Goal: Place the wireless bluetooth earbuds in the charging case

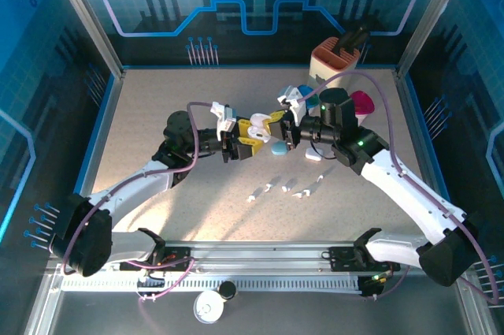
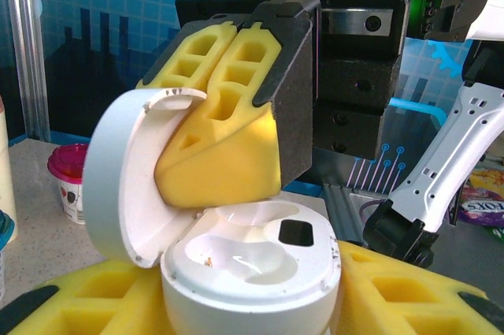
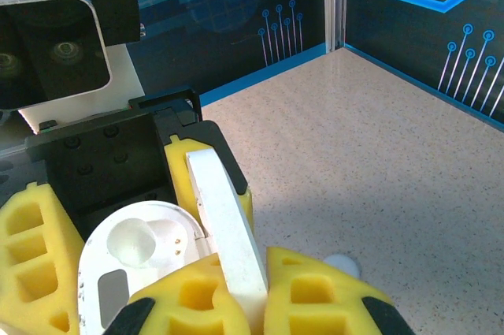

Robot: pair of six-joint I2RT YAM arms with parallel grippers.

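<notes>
Both arms meet over the middle of the counter (image 1: 157, 114), at the centre of the overhead view. The left claw (image 1: 248, 136) has its yellow fingers (image 2: 394, 292) pressed against either side of the white charging case (image 2: 252, 272), gripping its base. The case stands open with its moulded wells facing up. Its lid (image 2: 126, 185) is swung up towards the left of the left wrist frame, and the right claw (image 3: 256, 295) is pinched tight on the lid's edge. The earbuds (image 1: 287, 187) lie in a loose row on the counter just below the claws, apart from the case. A pink-lidded pot (image 1: 362, 102) stands in the upper right.
</notes>
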